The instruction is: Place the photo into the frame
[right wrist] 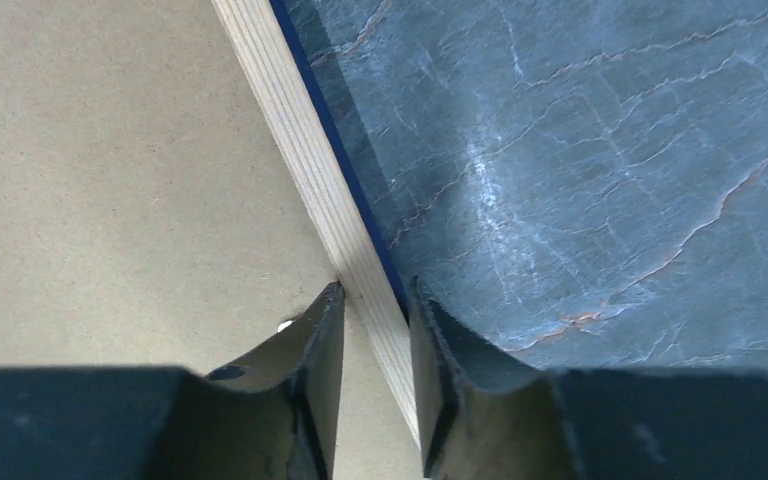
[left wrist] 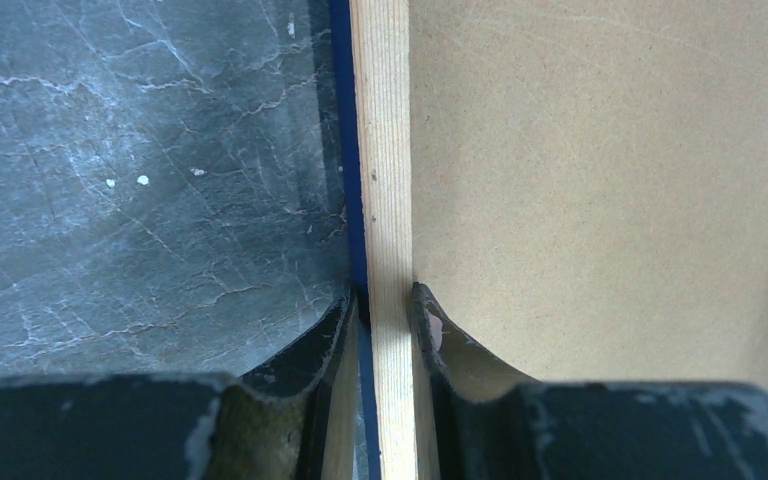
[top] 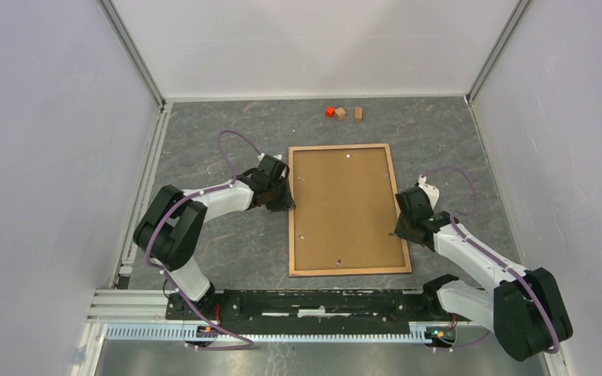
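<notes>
Worktop: grey marbled table (top: 227, 251) w/ white walls on 3 sides. At ctr lies the frame (top: 291, 235), a large rectangular picture frame w/ thin light-wood rails, flat on the table, long sides running 12–6 o'clock. A dark blue edge shows along the outer side of the rail in the left wrist view (left wrist: 390, 150) and the right wrist view (right wrist: 300, 150). A plain brown backing board (top: 345, 207) fills the opening, face up, w/ small metal tabs (top: 347, 156) near its edges; the board also shows at 3 o'clock of the rail in the left wrist view (left wrist: 610, 180) and at 9 o'clock of it in the right wrist view (right wrist: 110, 180). The left gripper (top: 288, 204) sits at 9 o'clock of the frame, approx. mid-rail; wrist view (left wrist: 387, 298) shows it closed narrow on the long rail, one finger on the table side, the other on the board side, both against the wood. The right gripper (top: 401, 231) sits at approx. 4 o'clock of the frame, on the opposite long rail; wrist view (right wrist: 375, 290) shows it narrow too, the rail crossing at a skew between the fingers, tips touching it on both sides. At 12 o'clock, near the far wall and well apart from the frame, are 3 small cubes in a row: a red cube (top: 329, 112), a tan cube (top: 340, 113) just beside it, and a second tan cube (top: 357, 113).
</notes>
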Motion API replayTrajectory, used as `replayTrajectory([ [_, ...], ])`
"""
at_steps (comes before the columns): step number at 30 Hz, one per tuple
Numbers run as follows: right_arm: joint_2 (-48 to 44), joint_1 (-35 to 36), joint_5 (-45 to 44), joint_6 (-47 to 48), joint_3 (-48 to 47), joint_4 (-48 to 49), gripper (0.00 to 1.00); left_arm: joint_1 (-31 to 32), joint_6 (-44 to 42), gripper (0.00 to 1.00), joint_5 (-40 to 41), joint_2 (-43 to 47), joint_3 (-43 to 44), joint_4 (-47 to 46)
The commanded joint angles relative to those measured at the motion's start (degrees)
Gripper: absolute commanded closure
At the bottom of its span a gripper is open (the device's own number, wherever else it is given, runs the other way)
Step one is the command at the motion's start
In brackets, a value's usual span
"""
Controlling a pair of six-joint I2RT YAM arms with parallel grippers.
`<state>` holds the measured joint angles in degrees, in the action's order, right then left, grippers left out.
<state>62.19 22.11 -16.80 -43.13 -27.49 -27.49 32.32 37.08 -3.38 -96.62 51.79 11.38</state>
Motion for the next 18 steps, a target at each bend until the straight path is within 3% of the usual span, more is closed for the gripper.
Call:
replayTrajectory([
  [1, 0.5, 0.3, 0.8, 3.8, 2.2, -2.9, 0.72, -0.3, -1.3, 0.93, 0.7, -0.3, -1.5, 2.8],
  [4, 0.3, 0.3, 1.4, 6.3, 2.2, -2.8, 0.73, -0.3, -1.3, 0.93, 0.7, -0.3, -1.5, 2.9],
  [10, -0.7, 0.3, -2.3, 5.9, -1.4, -3.8, 0.46, -0.3, -1.3, 0.93, 0.7, -0.3, -1.4, 2.9],
  [18, 1.8, 0.3, -1.1, -0.9, -4.8, -3.8, 0.40, -0.3, -1.4, 0.93, 0.7, -0.3, -1.5, 2.9],
])
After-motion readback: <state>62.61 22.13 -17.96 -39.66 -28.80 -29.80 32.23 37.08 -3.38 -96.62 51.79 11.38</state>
